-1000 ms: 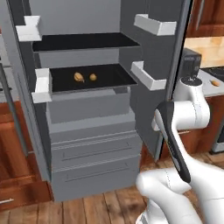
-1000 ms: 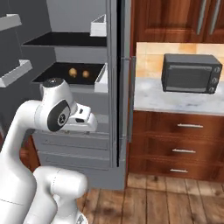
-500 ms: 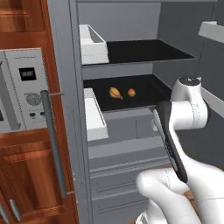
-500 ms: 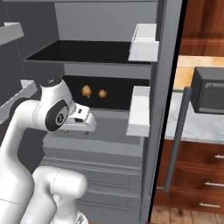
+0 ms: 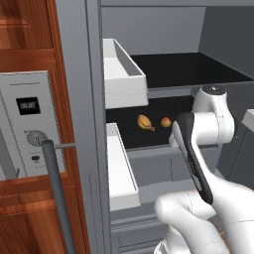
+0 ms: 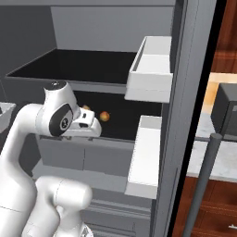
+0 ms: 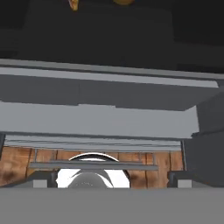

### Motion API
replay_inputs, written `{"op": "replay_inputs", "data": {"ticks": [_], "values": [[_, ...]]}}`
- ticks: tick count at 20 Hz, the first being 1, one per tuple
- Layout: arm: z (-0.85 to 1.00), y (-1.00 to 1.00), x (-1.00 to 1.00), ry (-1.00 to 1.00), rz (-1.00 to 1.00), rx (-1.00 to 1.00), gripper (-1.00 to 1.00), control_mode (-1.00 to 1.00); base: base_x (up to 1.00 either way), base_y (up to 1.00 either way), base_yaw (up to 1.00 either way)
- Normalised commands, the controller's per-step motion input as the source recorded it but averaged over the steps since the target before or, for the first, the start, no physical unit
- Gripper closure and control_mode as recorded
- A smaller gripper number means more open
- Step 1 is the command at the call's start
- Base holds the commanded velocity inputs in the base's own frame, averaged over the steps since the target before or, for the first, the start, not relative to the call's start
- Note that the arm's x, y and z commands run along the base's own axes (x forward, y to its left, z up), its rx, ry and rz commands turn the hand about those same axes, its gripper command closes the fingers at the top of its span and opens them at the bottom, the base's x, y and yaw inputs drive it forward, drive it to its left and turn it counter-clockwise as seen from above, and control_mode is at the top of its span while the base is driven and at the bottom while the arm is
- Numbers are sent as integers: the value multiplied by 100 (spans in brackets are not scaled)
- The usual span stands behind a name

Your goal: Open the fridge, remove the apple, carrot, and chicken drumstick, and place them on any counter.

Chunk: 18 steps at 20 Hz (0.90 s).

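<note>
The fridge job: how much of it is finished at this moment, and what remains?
Done: the fridge stands open. In hand: nothing; the fingers are open and empty in front of the shelf. Left: the chicken drumstick and the apple still lie on the black shelf; I cannot make out the carrot.

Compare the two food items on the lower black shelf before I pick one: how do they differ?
The chicken drumstick is an elongated golden-brown lump, thicker at one end; the apple is a small round red-orange ball. The chicken drumstick lies to the left in the left base view and looks the longer of the two; the apple sits to its right, nearer the arm. Both rest, apart from each other, on the same black shelf inside the open fridge.
</note>
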Motion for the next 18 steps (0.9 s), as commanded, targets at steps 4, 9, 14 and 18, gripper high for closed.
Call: {"op": "replay_inputs", "data": {"ticks": [4, 9, 14, 18], "values": [[0, 53, 15, -28, 11, 0, -100, -100, 0, 0, 0], [0, 36, 80, -33, 5, 0, -100, -100, 0, 0, 0], [7, 20, 99, -26, 2, 0, -100, -100, 0, 0, 0], [0, 13, 77, -17, 3, 1, -100, -100, 0, 0, 0]]}}
